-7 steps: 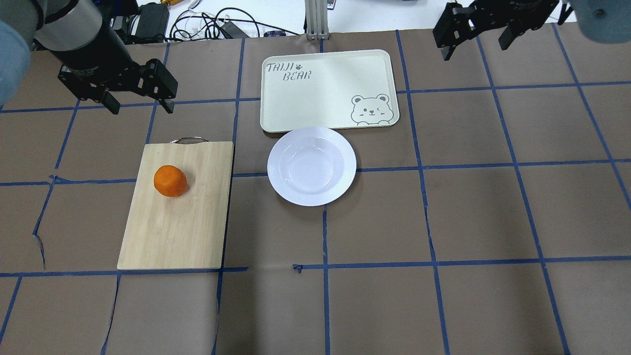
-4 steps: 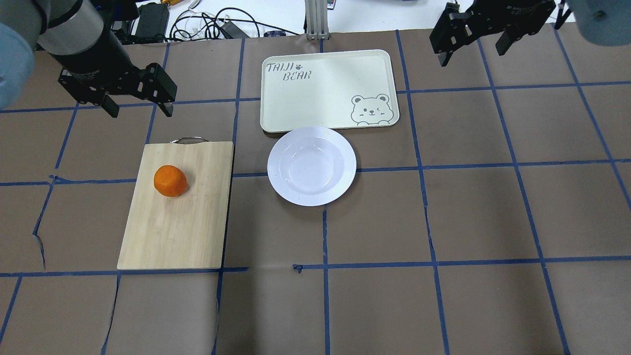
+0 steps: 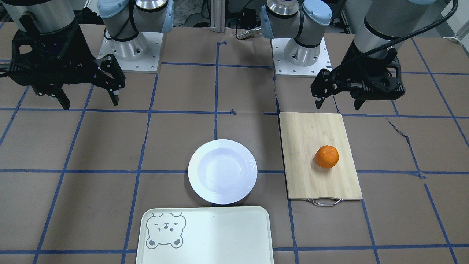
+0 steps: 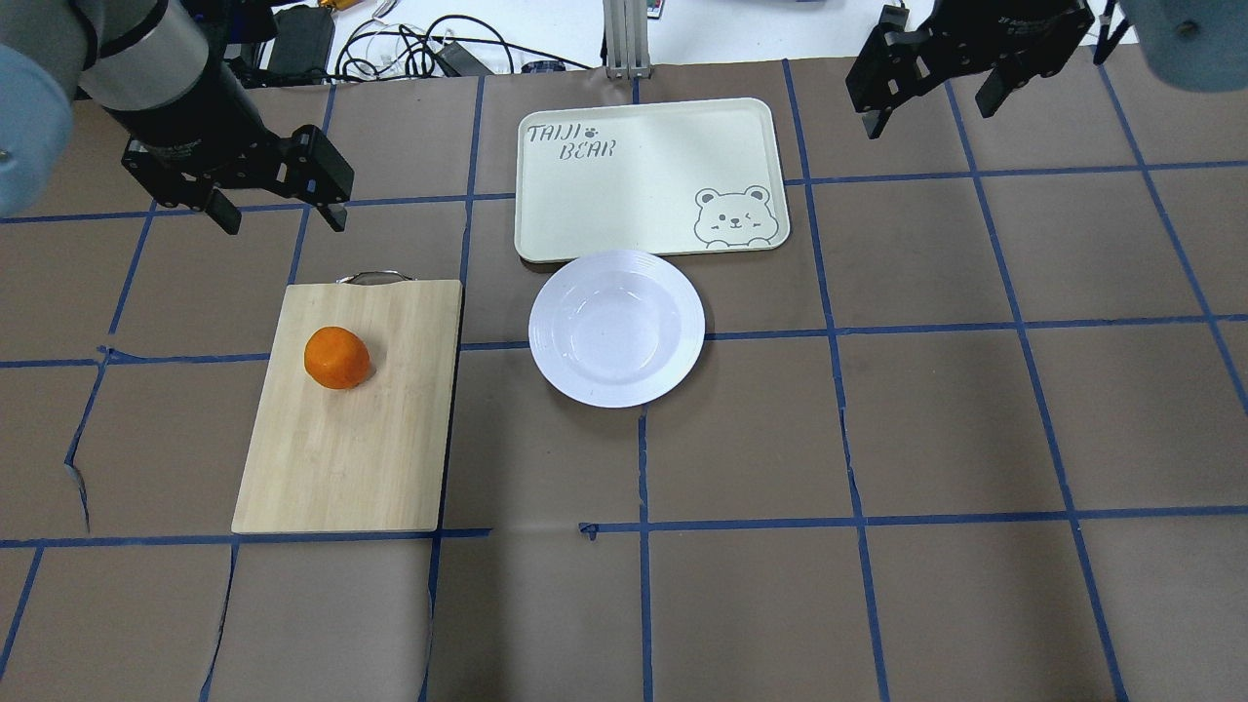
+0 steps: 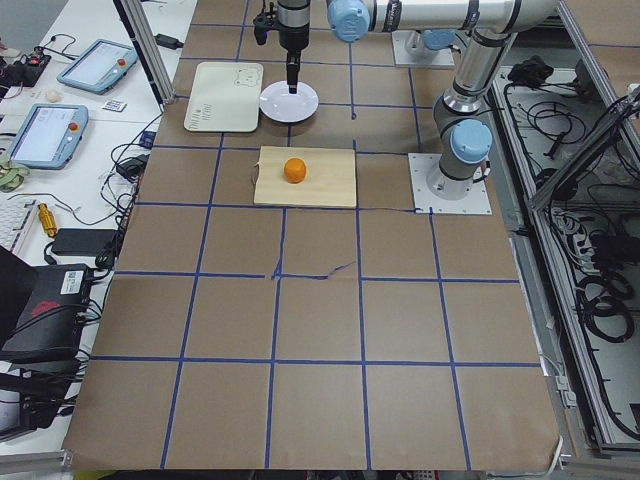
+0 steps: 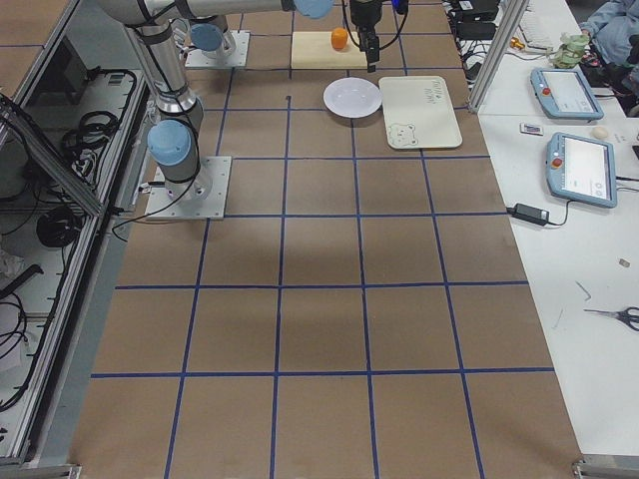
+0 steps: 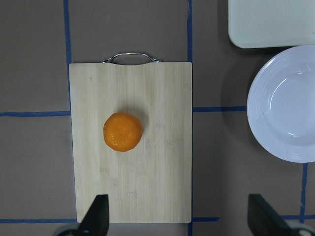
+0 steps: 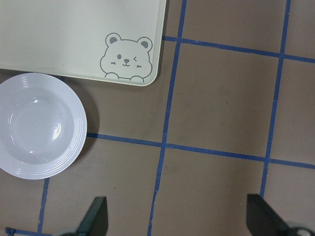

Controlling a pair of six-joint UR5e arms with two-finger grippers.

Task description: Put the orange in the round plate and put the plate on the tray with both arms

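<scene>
The orange (image 4: 336, 358) (image 3: 327, 156) (image 7: 123, 132) rests on a wooden cutting board (image 4: 351, 429). To its right the round plate (image 4: 616, 328) (image 3: 222, 171) (image 8: 39, 125) lies empty on the table, its far rim touching or just overlapping the near edge of the tray (image 4: 648, 175) (image 3: 212, 234) (image 8: 74, 34). My left gripper (image 4: 283, 219) (image 3: 337, 105) (image 7: 179, 219) hovers open beyond the board's handle end, holding nothing. High at the far right, beside the tray's corner, my right gripper (image 4: 931, 112) (image 3: 91, 103) (image 8: 179, 219) is open and empty too.
The board's metal handle (image 4: 372, 277) points toward the far side. Cables (image 4: 409, 49) and an aluminium post (image 4: 624, 34) lie past the table's far edge. Blue tape lines grid the brown table cover, which has small tears (image 4: 83, 478) at the left.
The left gripper has stayed in the same place. The right gripper has edged a little to the left. Orange, plate and tray have not moved.
</scene>
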